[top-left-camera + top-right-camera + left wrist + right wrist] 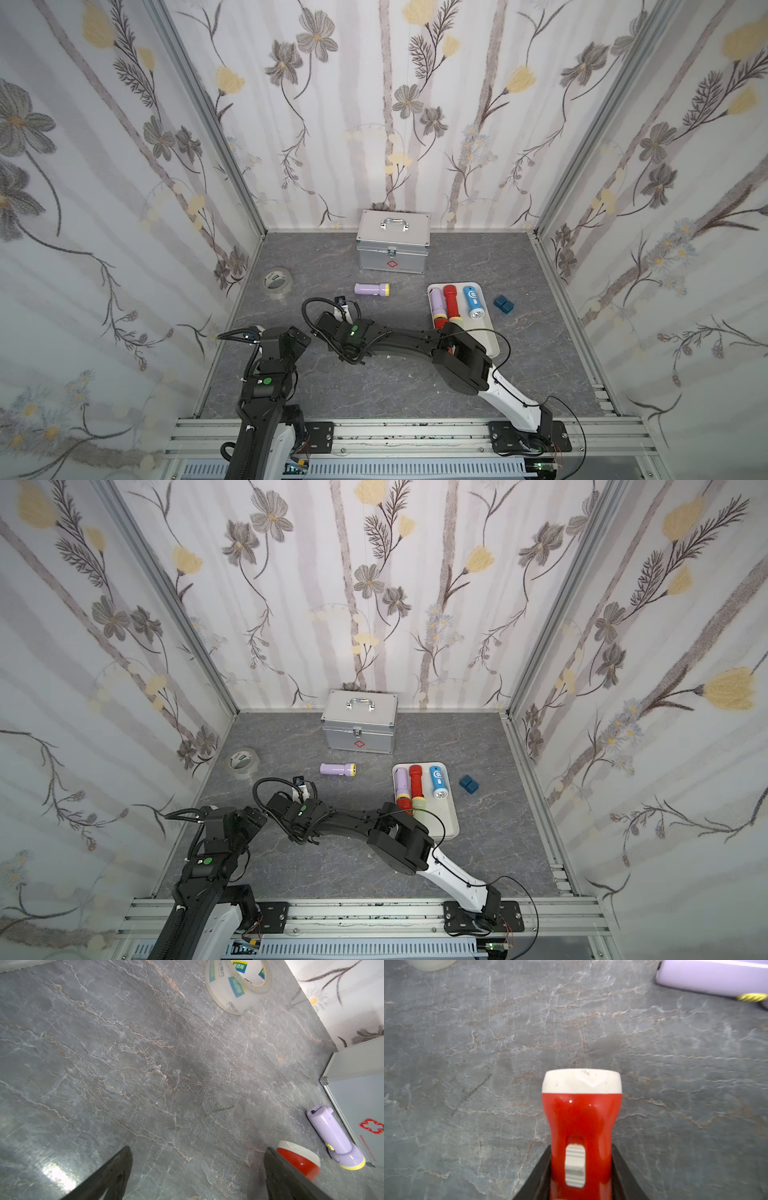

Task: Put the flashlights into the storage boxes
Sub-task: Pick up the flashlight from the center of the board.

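Observation:
A red flashlight with a white head and a white switch sits between the jaws of my right gripper, which press on both sides of its body just above the grey table. In both top views the right gripper is left of the centre and hides the flashlight. A lilac flashlight with a yellow collar lies on the table just beyond it. The white storage box at the right holds several flashlights, among them a blue one. My left gripper hovers open over bare table at the left.
A silver metal case with a red cross stands at the back centre. A roll of clear tape lies at the back left. A small dark-blue block sits right of the box. My right forearm crosses the box's near end.

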